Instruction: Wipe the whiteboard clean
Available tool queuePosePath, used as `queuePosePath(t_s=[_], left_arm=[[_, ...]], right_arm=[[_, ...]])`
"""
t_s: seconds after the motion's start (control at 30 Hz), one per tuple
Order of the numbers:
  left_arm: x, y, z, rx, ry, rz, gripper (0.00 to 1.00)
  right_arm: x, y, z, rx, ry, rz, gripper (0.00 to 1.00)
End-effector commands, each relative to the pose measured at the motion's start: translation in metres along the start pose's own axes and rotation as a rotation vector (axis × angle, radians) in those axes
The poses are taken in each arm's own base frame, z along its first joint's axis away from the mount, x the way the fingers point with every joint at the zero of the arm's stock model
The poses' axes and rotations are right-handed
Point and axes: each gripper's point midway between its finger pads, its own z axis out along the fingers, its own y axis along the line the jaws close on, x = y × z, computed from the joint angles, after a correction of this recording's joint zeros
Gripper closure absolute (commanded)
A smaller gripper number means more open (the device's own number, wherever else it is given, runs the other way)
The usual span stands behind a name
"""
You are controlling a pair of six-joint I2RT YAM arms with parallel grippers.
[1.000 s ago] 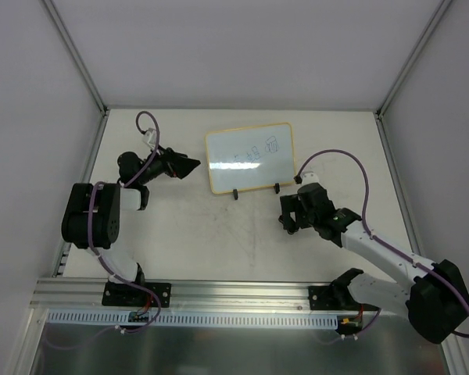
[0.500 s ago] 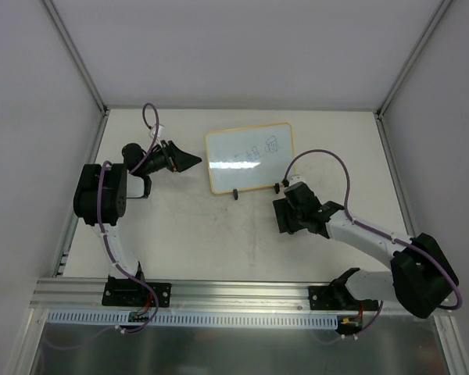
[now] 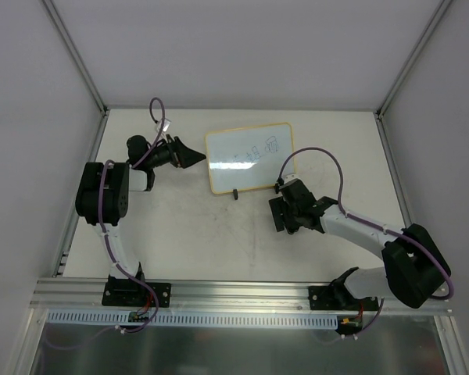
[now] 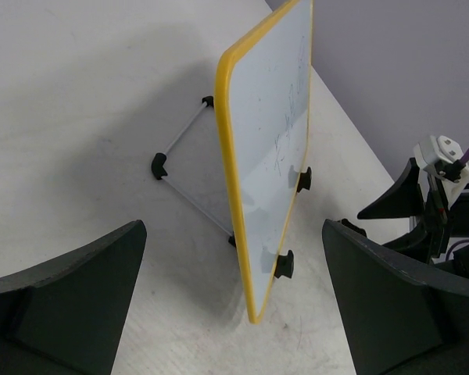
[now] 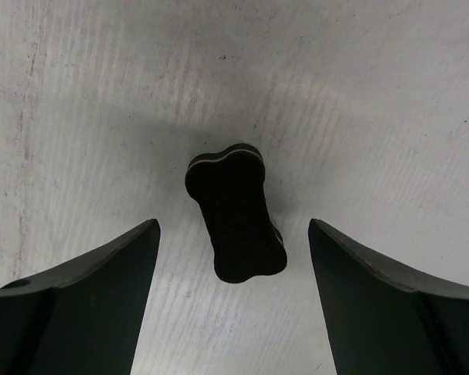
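White worktop carries the yellow-framed glossy whiteboard upright at rear centre, blue scribbles unerased; right fingers open astride the black bone-shaped block, ungripped; left fingers open near the board's edge.

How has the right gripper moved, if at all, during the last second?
Yes. The right gripper went left, ending in front of the right end of the yellow-framed glossy whiteboard.

Robot lab cell: plain white walls, aluminium frame posts, white tabletop.
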Motion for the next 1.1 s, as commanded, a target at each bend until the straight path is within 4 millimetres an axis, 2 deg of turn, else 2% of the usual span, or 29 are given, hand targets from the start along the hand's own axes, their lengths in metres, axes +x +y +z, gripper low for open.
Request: queuePosePath(t_s=[0.0,0.3,0.4,0.5,0.53,0.6,0.73,0.93,1.07], left_arm=[[0.003,-0.001,0.013,0.014,0.037,0.078,0.03],[0.018,-0.003,0.026,0.039,0.068,0.05,0.02],[0.022,-0.001,0.029,0.047,0.072,0.046,0.02],[0.02,-0.003,0.03,0.063,0.063,0.051,0.02],[0.02,-0.003,0.03,0.067,0.063,0.052,0.02],[0.02,-0.004,0.031,0.081,0.062,0.051,0.02],[0.018,-0.008,0.032,0.118,0.048,0.059,0.02],[0.018,-0.011,0.035,0.163,0.051,0.046,0.03],[0.02,-0.009,0.038,0.176,0.062,0.024,0.07]], right_arm=[[-0.01,0.008,-0.004,-0.033,-0.011,0.004,0.2],[-0.003,0.014,0.006,-0.039,0.043,0.036,0.25],[-0.002,0.015,0.01,-0.035,0.058,0.047,0.3],[-0.001,0.016,0.01,-0.034,0.06,0.062,0.42],[0.0,0.016,0.012,-0.033,0.069,0.062,0.55],[0.002,0.019,0.015,-0.041,0.085,0.063,0.67],[0.006,0.019,0.017,-0.042,0.096,0.069,0.77],[-0.003,0.016,0.006,-0.041,0.041,0.082,0.81],[-0.01,0.016,-0.001,-0.049,0.006,0.086,0.81]])
